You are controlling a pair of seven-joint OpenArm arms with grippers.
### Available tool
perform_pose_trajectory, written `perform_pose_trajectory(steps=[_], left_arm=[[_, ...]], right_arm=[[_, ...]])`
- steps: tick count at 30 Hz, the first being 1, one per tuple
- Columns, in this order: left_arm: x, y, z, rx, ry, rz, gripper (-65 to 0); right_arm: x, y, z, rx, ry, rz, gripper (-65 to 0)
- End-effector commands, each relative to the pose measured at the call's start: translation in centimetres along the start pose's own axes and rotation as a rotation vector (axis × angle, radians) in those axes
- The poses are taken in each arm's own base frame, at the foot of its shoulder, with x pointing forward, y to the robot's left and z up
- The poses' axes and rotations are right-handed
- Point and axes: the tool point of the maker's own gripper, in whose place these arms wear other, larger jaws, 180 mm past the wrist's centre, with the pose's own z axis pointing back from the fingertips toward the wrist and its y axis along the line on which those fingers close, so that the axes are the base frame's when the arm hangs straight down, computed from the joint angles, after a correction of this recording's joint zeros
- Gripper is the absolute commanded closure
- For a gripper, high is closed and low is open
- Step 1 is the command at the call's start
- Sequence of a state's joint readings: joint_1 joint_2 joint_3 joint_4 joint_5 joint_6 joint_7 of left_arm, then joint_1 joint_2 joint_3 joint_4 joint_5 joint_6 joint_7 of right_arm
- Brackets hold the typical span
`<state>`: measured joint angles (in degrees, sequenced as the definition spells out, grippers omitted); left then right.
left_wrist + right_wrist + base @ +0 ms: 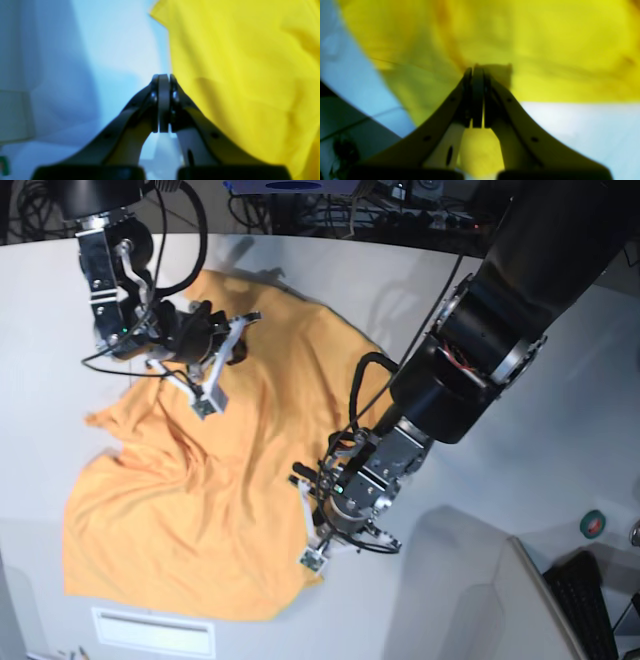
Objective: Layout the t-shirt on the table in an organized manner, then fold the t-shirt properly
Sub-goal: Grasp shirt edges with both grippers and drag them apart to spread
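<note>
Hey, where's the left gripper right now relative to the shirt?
In the base view the left gripper sits on the right arm, at the t-shirt's lower right edge over the table, jaws shut.

1. The t-shirt (190,500) is plain orange in the base view (both wrist views render it yellow).
2. The table (560,380) is matte white.
3. The arms are black, their grippers too.

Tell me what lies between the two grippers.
In the base view, only rumpled t-shirt fabric spans between the right gripper and the left gripper.
</note>
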<state>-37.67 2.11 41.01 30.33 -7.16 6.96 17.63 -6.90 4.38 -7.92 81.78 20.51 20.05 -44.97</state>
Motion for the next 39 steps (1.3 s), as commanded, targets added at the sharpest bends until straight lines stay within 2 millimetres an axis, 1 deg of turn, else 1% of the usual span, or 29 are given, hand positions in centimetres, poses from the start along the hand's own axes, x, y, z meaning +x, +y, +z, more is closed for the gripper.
perform_pose_trajectory(steps=[1, 3, 4, 5, 7, 8, 9, 10, 12, 14, 15, 17, 18, 20, 23, 25, 26, 28, 30, 31, 32, 33, 34, 35, 37, 38, 39], left_arm=[[1.1, 0.2, -0.2, 0.003, -0.026, -0.007, 0.0], [-0.5, -0.3, -0.5, 0.003, 0.002, -0.048, 0.0], [-1.0, -0.5, -0.5, 0.004, 0.012, -0.096, 0.0], [-1.9, -1.2, -0.5, 0.0, 0.023, -0.153, 0.0], [-3.7, -2.2, -0.3, -0.01, 0.041, -0.231, 0.0], [-4.4, -2.5, -0.2, -0.013, 0.05, -0.244, 0.0], [-5.3, -2.5, -0.2, -0.013, 0.062, -0.264, 0.0], [-6.9, -2.2, 0.0, -0.008, 0.086, -0.283, 0.0], [-9.0, -1.9, 0.2, -0.007, 0.118, -0.301, 0.0], [-11.5, -1.3, 0.8, 0.0, 0.184, -0.302, 0.0], [-12.3, -1.0, 1.3, 0.005, 0.207, -0.302, 0.0], [-13.8, -1.5, 2.7, -0.005, 0.234, -0.296, 0.0], [-13.8, -1.7, 3.5, -0.009, 0.23, -0.294, 0.0], [-14.3, -3.0, 5.5, -0.033, 0.23, -0.287, 0.0], [-13.1, -5.9, 8.6, -0.087, 0.198, -0.261, 0.0], [-12.5, -7.8, 10.2, -0.123, 0.188, -0.241, 0.0], [-12.1, -8.8, 10.9, -0.144, 0.175, -0.232, 0.0], [-10.4, -11.3, 11.8, -0.187, 0.133, -0.197, 0.0], [-8.0, -13.4, 12.2, -0.221, 0.092, -0.158, 0.0], [-6.8, -14.0, 12.2, -0.226, 0.071, -0.145, 0.0], [-6.0, -14.1, 12.2, -0.222, 0.06, -0.133, 0.0], [-4.9, -13.3, 12.0, -0.206, 0.04, -0.106, 0.0], [-3.9, -12.0, 11.8, -0.182, 0.024, -0.076, 0.0], [-3.4, -10.8, 11.7, -0.158, 0.021, -0.05, 0.0], [-2.5, -7.5, 11.2, -0.095, 0.021, 0.008, 0.0], [-1.9, -5.3, 10.8, -0.054, 0.011, 0.022, 0.0], [-1.5, -3.6, 10.2, -0.025, 0.01, 0.033, 0.0]], right_arm=[[0.2, 0.3, -0.3, 0.009, -0.003, 0.006, 0.0], [-0.6, 0.3, -1.0, 0.016, 0.011, -0.015, 0.0], [-0.8, 0.4, -1.1, 0.017, 0.015, -0.018, 0.0], [-1.1, 0.2, -1.1, 0.015, 0.024, -0.019, 0.0], [-2.6, 0.3, -1.1, 0.016, 0.047, -0.029, 0.0], [-2.9, -0.1, -0.9, 0.008, 0.053, -0.028, 0.0], [-3.3, -1.2, -0.6, -0.013, 0.062, -0.03, 0.0], [-3.6, -2.1, -0.3, -0.029, 0.067, -0.04, 0.0], [-4.3, -3.8, 0.1, -0.06, 0.076, -0.07, 0.0], [-4.8, -6.6, 0.7, -0.11, 0.087, -0.102, 0.0], [-4.2, -8.0, 1.0, -0.133, 0.084, -0.109, 0.0], [-3.8, -10.2, 1.1, -0.163, 0.097, -0.126, 0.0], [-3.3, -11.0, 0.9, -0.172, 0.101, -0.132, 0.0], [-1.2, -12.4, 0.5, -0.182, 0.087, -0.142, 0.0], [2.5, -15.3, 0.7, -0.215, 0.039, -0.16, 0.0], [4.9, -16.7, 0.8, -0.227, 0.015, -0.178, 0.0], [6.4, -17.2, 0.9, -0.229, -0.002, -0.182, 0.0], [8.9, -18.1, 1.2, -0.234, -0.043, -0.19, 0.0], [11.7, -18.5, 1.8, -0.241, -0.106, -0.18, 0.0], [12.9, -18.6, 2.1, -0.244, -0.133, -0.172, 0.0], [13.8, -19.1, 2.8, -0.254, -0.151, -0.167, 0.0], [14.4, -20.0, 3.9, -0.274, -0.158, -0.155, 0.0], [15.2, -20.5, 5.1, -0.294, -0.167, -0.134, 0.0], [15.2, -20.7, 6.0, -0.308, -0.159, -0.116, 0.0], [14.8, -20.7, 8.1, -0.343, -0.144, -0.057, 0.0], [14.1, -20.3, 8.9, -0.36, -0.131, -0.027, 0.0], [13.4, -19.3, 9.3, -0.365, -0.123, 0.006, 0.0]])
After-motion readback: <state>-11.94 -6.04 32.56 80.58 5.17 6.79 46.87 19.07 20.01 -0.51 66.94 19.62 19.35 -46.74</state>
